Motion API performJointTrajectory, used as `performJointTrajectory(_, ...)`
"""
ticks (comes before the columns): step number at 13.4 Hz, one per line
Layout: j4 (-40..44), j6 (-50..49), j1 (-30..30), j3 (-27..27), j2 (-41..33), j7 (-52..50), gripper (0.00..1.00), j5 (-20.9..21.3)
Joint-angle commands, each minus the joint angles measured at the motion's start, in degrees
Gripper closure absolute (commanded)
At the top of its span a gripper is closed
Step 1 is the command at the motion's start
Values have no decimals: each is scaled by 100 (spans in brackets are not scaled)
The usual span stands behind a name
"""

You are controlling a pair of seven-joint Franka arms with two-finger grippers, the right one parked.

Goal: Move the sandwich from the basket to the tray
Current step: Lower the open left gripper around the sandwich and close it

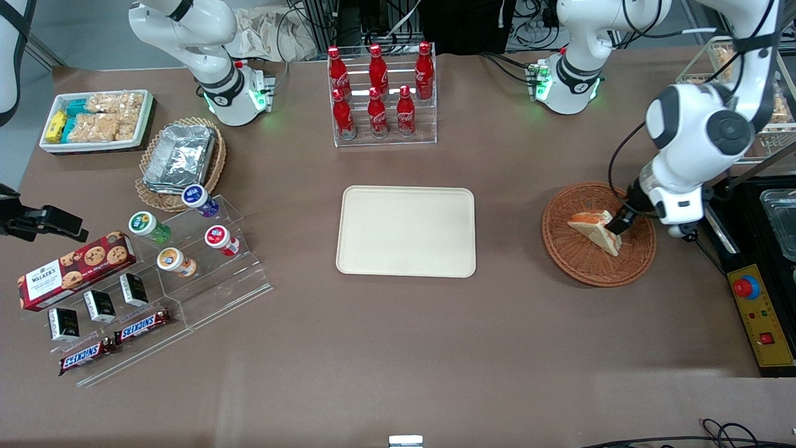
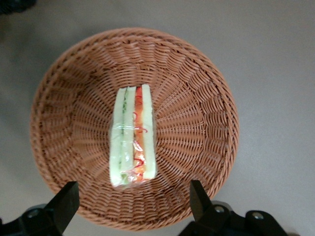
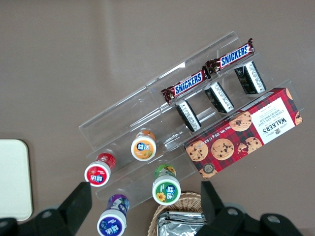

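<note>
End effector (image 1: 622,222) poised over the sandwich (image 1: 596,231) in the wicker basket (image 1: 575,258), fingers apart.

At the right of the front frame the reddish-brown basket holds the wrapped sandwich wedge, its orange-red and green layers showing in the wrist view (image 2: 133,136); the end effector's two black fingers (image 2: 64,204) stand wide, well above the sandwich without touching it. The cream tray (image 1: 406,231) sits bare at centre frame, well apart from the basket. Upper centre, a clear rack carries six red Coca-Cola bottles (image 1: 378,87). At lower left, a red tartan box reads "Walkers" (image 1: 73,270), two bars read "Snickers" (image 1: 114,340), and small capped jars (image 1: 180,231) stand on clear steps on the brown surface (image 1: 398,348).
</note>
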Motion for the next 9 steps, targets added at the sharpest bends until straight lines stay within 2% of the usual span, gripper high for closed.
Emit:
performJointTrajectory(1, -398, 816, -13, -24, 197, -174, 0, 14)
performJointTrajectory(6, -855, 1880, 31, -15, 689, -166, 0, -3)
performJointTrajectory(7, -873, 1952, 31, -15, 716, -166, 2, -3)
performJointTrajectory(8, -865, 1953, 31, -15, 734, -183, 49, -12)
performJointTrajectory(9, -847, 1944, 40, -7, 725, -227, 99, -21)
